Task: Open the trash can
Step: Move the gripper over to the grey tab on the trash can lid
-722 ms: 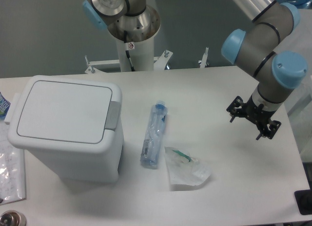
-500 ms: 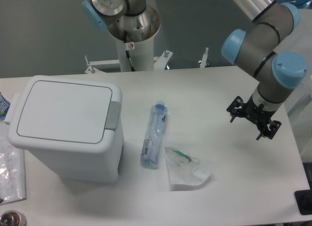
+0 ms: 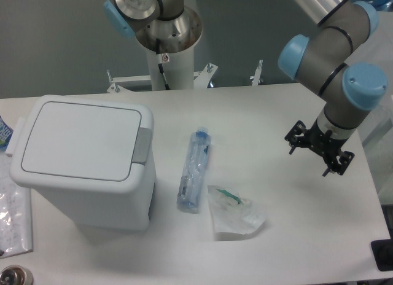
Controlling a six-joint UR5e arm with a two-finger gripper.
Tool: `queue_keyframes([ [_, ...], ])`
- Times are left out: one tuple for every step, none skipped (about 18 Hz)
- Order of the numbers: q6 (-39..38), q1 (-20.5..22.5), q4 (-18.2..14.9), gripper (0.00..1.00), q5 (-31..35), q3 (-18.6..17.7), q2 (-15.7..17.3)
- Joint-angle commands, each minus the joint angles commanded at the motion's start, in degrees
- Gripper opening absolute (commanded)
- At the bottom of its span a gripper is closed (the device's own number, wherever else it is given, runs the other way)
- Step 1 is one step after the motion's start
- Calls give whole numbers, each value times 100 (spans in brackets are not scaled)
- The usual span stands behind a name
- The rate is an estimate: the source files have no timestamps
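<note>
The trash can (image 3: 83,159) is a large white boxy bin at the left of the table. Its flat lid lies shut and a grey push latch (image 3: 143,145) sits on its right edge. My gripper (image 3: 318,155) hangs over the right side of the table, far from the bin. It points away from the camera and its black fingers show. The fingers stand wide open. Nothing is seen held.
A clear plastic bottle lies right of the bin. A crumpled clear wrapper (image 3: 234,213) with a green piece lies below it. Plastic bags (image 3: 12,217) sit at the left edge. A second arm's base (image 3: 167,45) stands behind the table.
</note>
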Motion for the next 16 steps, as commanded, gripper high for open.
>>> queue_keyframes([
  [-194, -18, -79, 100, -184, 35, 9],
  [-352, -36, -167, 100, -351, 79, 18],
  [-485, -62, -255, 100, -518, 132, 18],
  [-625, -132, -351, 100, -651, 184, 27],
  [-792, -185, -465, 100, -765, 237, 44],
  [-976, -246, -562, 100, -853, 290, 97],
  [-1187, -325, -624, 100, -959, 343, 158],
  [-1433, -421, -633, 100, -1073, 395, 202],
  [-1670, -501, -634, 100, -1213, 466, 211],
  [-1881, -562, -634, 100, -1397, 553, 211],
  [-2066, -641, -634, 100, -1608, 641, 211],
  [-2233, -712, -634, 100, -1810, 712, 220],
  [-2392, -782, -634, 100, -1960, 765, 229],
  [-2515, -852, -634, 100, -2075, 774, 229],
  [-2603, -923, -634, 100, -2163, 774, 299],
  [-2665, -976, -634, 100, -2259, 774, 404],
])
